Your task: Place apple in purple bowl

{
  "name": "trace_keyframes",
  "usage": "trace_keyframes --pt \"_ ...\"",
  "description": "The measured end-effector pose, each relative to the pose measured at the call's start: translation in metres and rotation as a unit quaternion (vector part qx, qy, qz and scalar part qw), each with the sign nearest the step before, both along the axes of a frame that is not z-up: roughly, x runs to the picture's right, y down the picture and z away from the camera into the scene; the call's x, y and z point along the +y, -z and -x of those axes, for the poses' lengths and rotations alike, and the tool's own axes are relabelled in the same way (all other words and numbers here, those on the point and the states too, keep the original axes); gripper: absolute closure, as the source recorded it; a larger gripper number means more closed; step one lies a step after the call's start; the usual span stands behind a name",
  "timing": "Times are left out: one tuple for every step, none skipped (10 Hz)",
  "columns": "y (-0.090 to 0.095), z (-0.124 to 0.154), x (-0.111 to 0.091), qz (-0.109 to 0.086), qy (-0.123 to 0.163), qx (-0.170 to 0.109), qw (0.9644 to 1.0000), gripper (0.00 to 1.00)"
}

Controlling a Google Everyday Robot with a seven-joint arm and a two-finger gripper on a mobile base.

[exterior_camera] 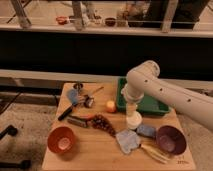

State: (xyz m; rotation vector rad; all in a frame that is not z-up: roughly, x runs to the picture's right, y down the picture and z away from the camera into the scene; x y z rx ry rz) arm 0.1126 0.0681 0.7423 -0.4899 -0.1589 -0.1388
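Observation:
The apple (pixel 110 106), small, glossy and yellow-orange, rests on the wooden table near its middle, left of the green tray. The purple bowl (pixel 170 140) stands at the table's front right with nothing visible in it. My white arm reaches in from the right and bends down. Its gripper (pixel 131 107) hangs just above a white cup (pixel 133 121), a short way right of the apple. The gripper is open and holds nothing; it does not touch the apple.
A green tray (pixel 150 103) lies behind the arm. An orange bowl (pixel 62 140) stands front left. A dark bunch of grapes (pixel 102 122), a blue cloth (pixel 127 140), a blue sponge (pixel 146 131) and utensils (pixel 75 102) lie scattered over the table (pixel 95 155).

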Motion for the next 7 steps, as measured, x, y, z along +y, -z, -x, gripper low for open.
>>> trace_keyframes --pt "-0.001 0.004 -0.001 0.000 0.001 -0.002 1.0000 0.20" --pt "-0.003 0.009 -0.003 0.002 0.002 -0.005 1.0000 0.20" --pt "-0.005 0.013 -0.007 0.002 0.003 -0.007 1.0000 0.20" --pt "-0.007 0.015 -0.010 0.003 0.004 -0.008 1.0000 0.20" --pt "-0.008 0.016 -0.012 0.004 0.004 -0.009 0.9999 0.20" --pt "-0.010 0.017 -0.013 0.005 0.006 -0.009 0.9999 0.20" --pt "-0.012 0.020 -0.016 0.005 0.007 -0.011 0.9999 0.20"
